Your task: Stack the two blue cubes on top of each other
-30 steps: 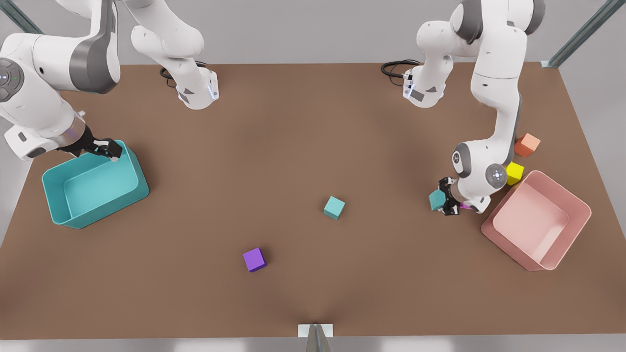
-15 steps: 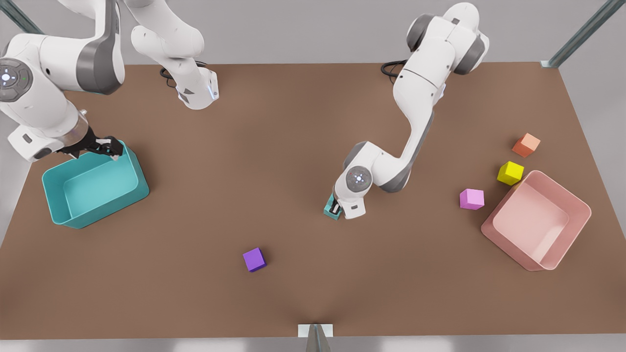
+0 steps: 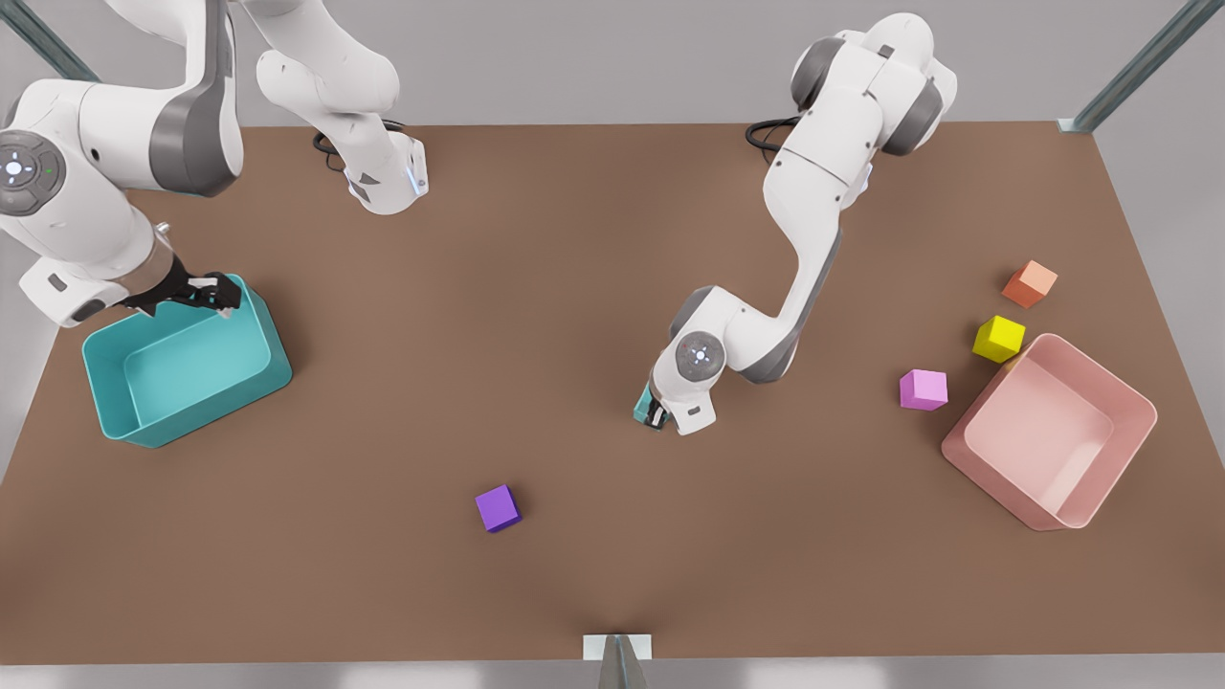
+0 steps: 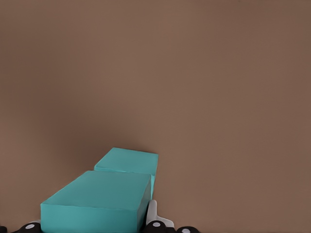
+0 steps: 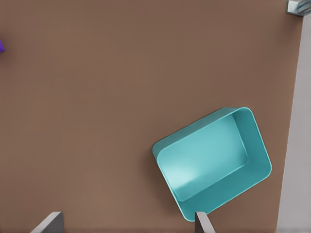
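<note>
Left gripper [image 3: 655,413] mid-table [image 3: 536,287], fingers clamped on one blue cube [image 4: 99,201], sitting right over the second blue cube [image 4: 129,162]; contact between them is probably there, hard to confirm. Right gripper [image 3: 212,292] waits above the teal bin [image 3: 144,421] near the table's left edge, fingers [image 5: 48,224] spread wide, nothing held.

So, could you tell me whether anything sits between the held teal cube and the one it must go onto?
Nothing visible does: the left gripper holds one teal cube just above the other teal cube.
</note>
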You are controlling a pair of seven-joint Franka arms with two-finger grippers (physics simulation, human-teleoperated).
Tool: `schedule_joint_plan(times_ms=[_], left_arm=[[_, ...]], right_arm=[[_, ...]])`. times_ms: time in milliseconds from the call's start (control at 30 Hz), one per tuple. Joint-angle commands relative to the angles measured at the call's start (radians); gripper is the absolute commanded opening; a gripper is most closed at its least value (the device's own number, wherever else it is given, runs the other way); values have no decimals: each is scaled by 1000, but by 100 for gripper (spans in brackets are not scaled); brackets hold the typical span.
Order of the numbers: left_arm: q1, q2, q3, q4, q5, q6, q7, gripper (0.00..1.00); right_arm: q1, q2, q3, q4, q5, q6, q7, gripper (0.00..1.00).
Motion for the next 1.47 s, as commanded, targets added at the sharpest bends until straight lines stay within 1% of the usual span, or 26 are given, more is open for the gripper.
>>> schedule_joint_plan(times_ms=[0, 33, 67, 300, 400, 600, 633, 667, 700, 733, 767, 800, 833, 867, 900, 933, 967, 1000, 1067, 1433], left_arm=[[0, 2, 0, 0, 1, 16, -81, 53], [0, 2, 0, 0, 1, 16, -81, 65], [1, 2, 0, 0, 1, 16, -83, 100], [6, -15, 0, 3, 1, 2, -86, 100], [8, -30, 0, 8, 2, -36, -87, 100], [9, -68, 0, 47, 1, -199, -89, 100], [11, -85, 1, 119, -1, -346, -86, 100], [38, -87, 4, 259, 4, -588, -78, 100], [93, -87, 3, 351, 17, -735, -4, 100], [175, -88, 3, 457, 52, -898, 335, 100], [216, -114, 4, 477, 201, -990, 788, 100], [258, -133, 11, 479, 243, -1024, 1058, 100], [333, -211, 1, 471, 215, -1037, 1308, 100], [417, -390, 3, 240, 186, -916, 1647, 100], [426, -496, 3, 96, 174, -837, 1722, 100], [440, -501, 39, 145, 124, -961, 1796, 100], [443, -502, 86, 173, 106, -988, 1979, 100], [443, -522, 86, 173, 79, -883, 1970, 100], [439, -522, 87, 178, 80, -928, 1970, 100], [439, -499, 83, 175, 65, -912, 1965, 100]], right_arm=[[5, -1, 1, 0, 1, 0, -26, 100], [5, -1, 1, -4, 1, 0, -26, 100], [5, -1, 1, -6, 1, 0, -26, 100], [5, 1, 1, -6, 1, 0, -27, 100], [5, 1, 1, -6, 1, 0, -29, 100], [5, -7, 1, -6, 1, 0, -30, 100], [5, -10, 1, -6, 1, 0, -30, 100], [5, -10, 1, -6, 1, 0, -30, 100], [5, -9, 1, -6, 1, 0, -30, 100], [5, -9, 1, -4, 4, 2, -26, 100], [3, -10, 5, -6, 2, -8, -29, 100], [5, -13, 10, -6, 2, -6, -18, 100], [5, -13, 8, -7, 7, -3, -19, 100], [7, -16, 8, -6, 5, -3, -19, 100], [8, -16, 8, -6, -1, -2, -19, 100], [8, -15, 8, -7, 1, 0, -19, 100], [8, -13, 8, -7, 1, 0, -19, 100], [8, -13, 8, -7, 1, -2, -19, 100], [8, -13, 8, -7, -1, 0, -19, 100], [8, -10, 8, -7, 1, 8, -19, 100]])
